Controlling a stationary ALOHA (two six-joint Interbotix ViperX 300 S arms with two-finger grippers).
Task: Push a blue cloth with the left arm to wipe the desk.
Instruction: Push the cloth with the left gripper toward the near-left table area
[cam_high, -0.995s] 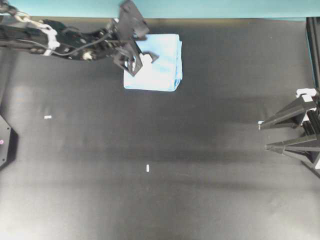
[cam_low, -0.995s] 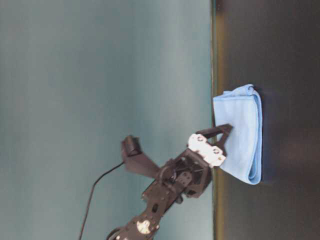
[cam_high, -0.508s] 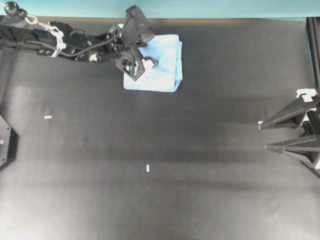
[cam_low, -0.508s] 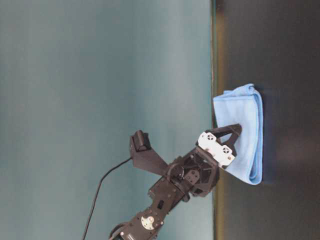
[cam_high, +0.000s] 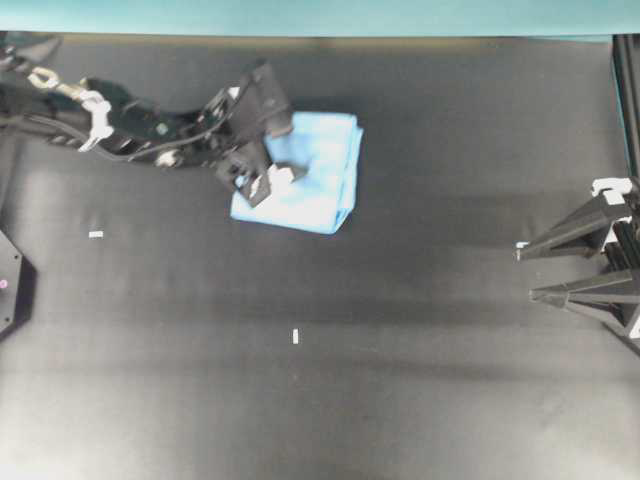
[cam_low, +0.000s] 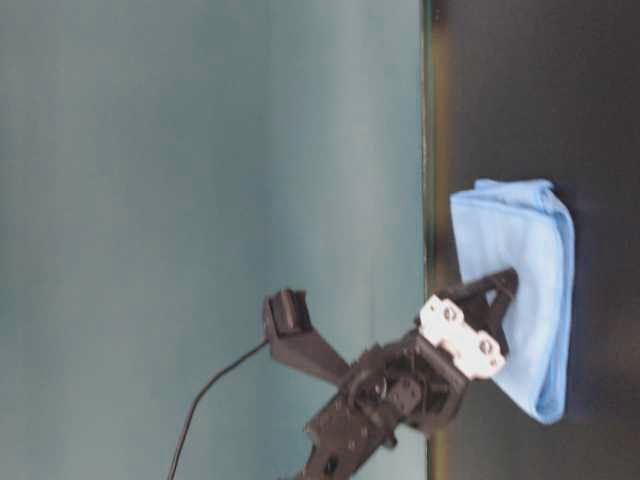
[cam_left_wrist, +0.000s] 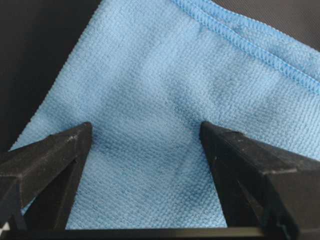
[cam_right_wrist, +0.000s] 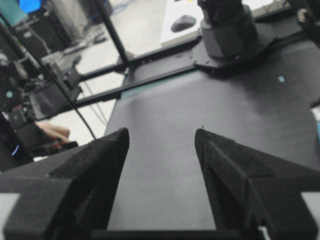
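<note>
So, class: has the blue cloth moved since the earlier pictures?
Yes. In the overhead view the blue cloth has slid away from the teal strip, toward the white tape mark.

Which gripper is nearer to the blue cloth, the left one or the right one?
Left. The left gripper rests on the blue cloth, fingers spread open. The right gripper sits far off at the desk's opposite side, also open.

My left gripper (cam_left_wrist: 145, 132), hard matt black plastic, rests on the blue cloth (cam_left_wrist: 165, 110), a soft waffle-textured woven fabric with stitched hems, over the matt black worktop (cam_high: 400, 380).
</note>
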